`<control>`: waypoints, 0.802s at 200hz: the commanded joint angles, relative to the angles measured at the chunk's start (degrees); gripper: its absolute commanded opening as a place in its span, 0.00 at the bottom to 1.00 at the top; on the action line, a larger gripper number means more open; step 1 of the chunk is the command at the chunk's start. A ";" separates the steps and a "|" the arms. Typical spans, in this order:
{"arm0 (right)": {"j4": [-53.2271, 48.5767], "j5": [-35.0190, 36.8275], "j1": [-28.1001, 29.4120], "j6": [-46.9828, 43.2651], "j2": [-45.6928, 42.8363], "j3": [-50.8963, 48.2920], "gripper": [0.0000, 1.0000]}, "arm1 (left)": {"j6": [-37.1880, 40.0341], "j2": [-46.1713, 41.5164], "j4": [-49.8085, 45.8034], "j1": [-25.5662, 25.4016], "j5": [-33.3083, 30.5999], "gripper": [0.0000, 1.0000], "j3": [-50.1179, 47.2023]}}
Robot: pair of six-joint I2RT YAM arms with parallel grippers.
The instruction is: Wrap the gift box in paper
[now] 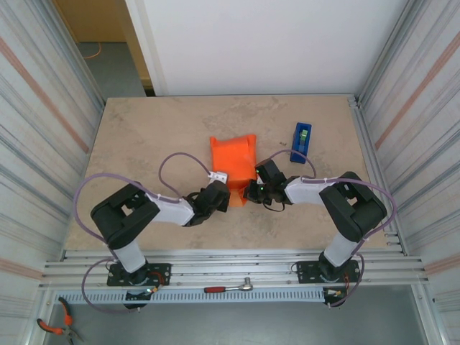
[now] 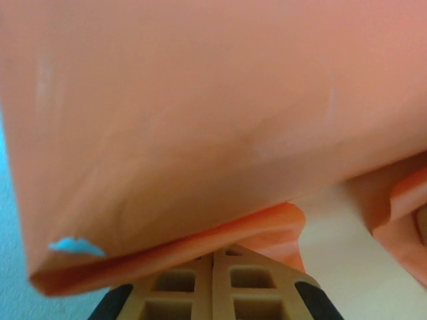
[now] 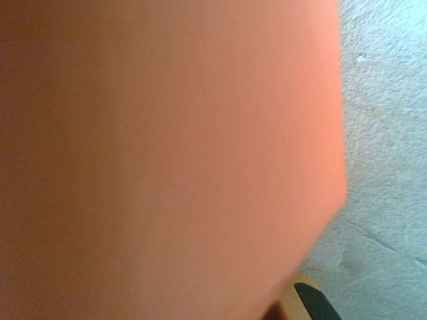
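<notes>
Well, the paper point(image 1: 233, 159) lies folded mid-table, the gift box hidden, presumably beneath it. The left gripper point(image 2: 213, 267) looks closed at the near fold; the right gripper point(image 1: 251, 192) is closed too. Uneven tugging could tear the sheet.

In both wrist views the paper point(image 2: 200, 120) is blurred and cut off. It hides the tips of the left gripper point(image 2: 213, 255); the right gripper point(image 3: 305, 301) is mostly cut off below.
</notes>
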 commanded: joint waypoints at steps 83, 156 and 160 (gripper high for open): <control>-6.09 -0.11 0.30 -2.54 -9.29 -0.84 0.00 | 0.62 -22.68 -14.83 3.52 7.10 0.12 0.06; -4.73 1.51 8.27 -0.01 -4.73 3.83 0.00 | 4.13 -23.98 -25.67 16.17 20.03 0.35 8.59; -4.37 1.53 8.58 0.26 -4.08 4.25 0.00 | 4.35 -23.85 -25.91 16.38 20.08 0.37 8.84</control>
